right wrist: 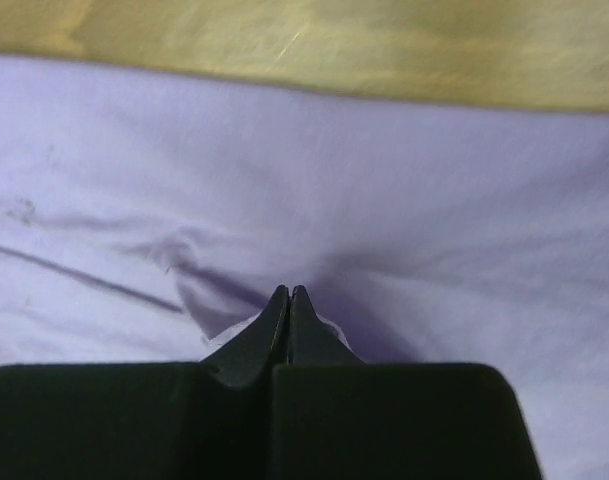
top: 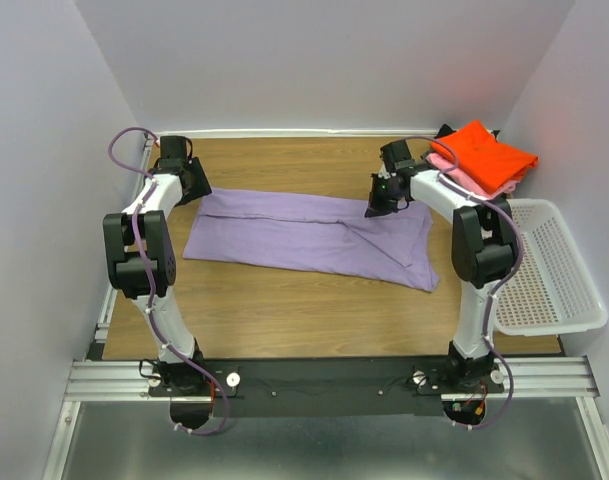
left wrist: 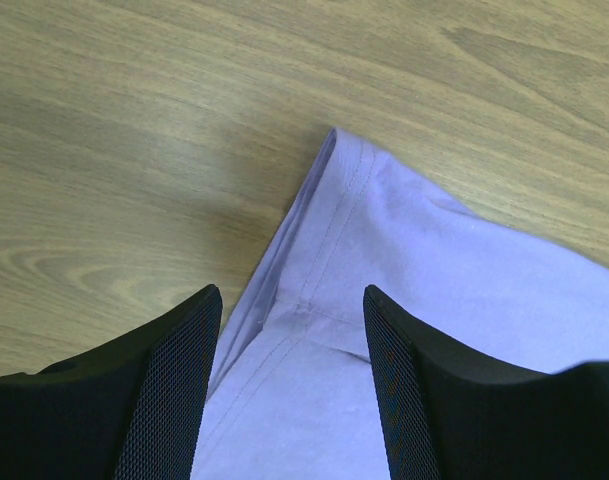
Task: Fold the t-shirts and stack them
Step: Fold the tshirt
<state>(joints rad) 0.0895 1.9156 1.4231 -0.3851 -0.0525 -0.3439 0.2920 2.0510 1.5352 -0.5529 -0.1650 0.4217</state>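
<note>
Nearest, along the bottom edge of the overhead view, runs the aluminium rail [top: 334, 378] with both arm bases bolted to it. Beyond it lies the wooden table [top: 314, 310].

Across the middle of the table the lavender t-shirt [top: 304, 235] is spread flat in a long band from left to right. It is folded lengthwise, with a diagonal crease and a doubled layer toward its right end. The cloth is plain, soft and faintly wrinkled.

At the band's upper left corner the left gripper [top: 191, 188] hangs with its fingers spread wide. In its wrist view the gripper [left wrist: 292, 300] straddles a stitched hem corner of the shirt [left wrist: 434, 330].

At the shirt's upper right edge the right gripper [top: 377, 205] points down. Its wrist view shows the tips [right wrist: 289, 292] pressed together, pinching a small pucker of the lavender cloth [right wrist: 384, 180], with creases running into them.

Farther back, in the upper right corner, a folded orange-red t-shirt [top: 484, 150] sits on top of a folded pink t-shirt [top: 464, 178]. A white mesh basket [top: 559, 270] lies at the right edge, just below that stack.
</note>
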